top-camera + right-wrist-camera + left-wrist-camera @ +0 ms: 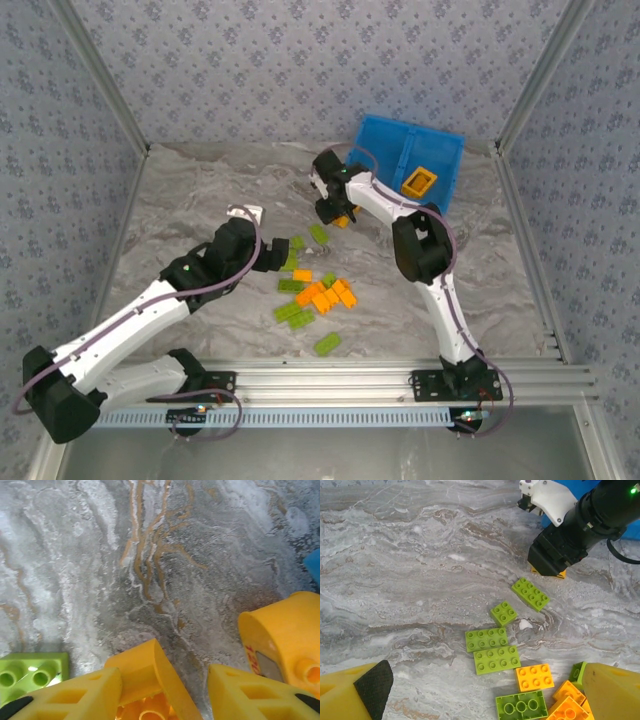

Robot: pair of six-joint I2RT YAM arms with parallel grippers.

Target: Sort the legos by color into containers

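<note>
Straddling an orange brick [145,675] close by the blue tray [388,148] with the right hand [335,212], firm clench impossible to tell, likely bound for the compartment [437,158] with the orange frame [419,181], and hovering the released left hand [272,256] over loose bricks [315,292] farther from the tray.

The grey marbled table [200,200] carries a loose scatter of green and orange bricks [315,297] near its middle. A blue tray [385,150] sits at the far right, well apart from the scatter.
</note>
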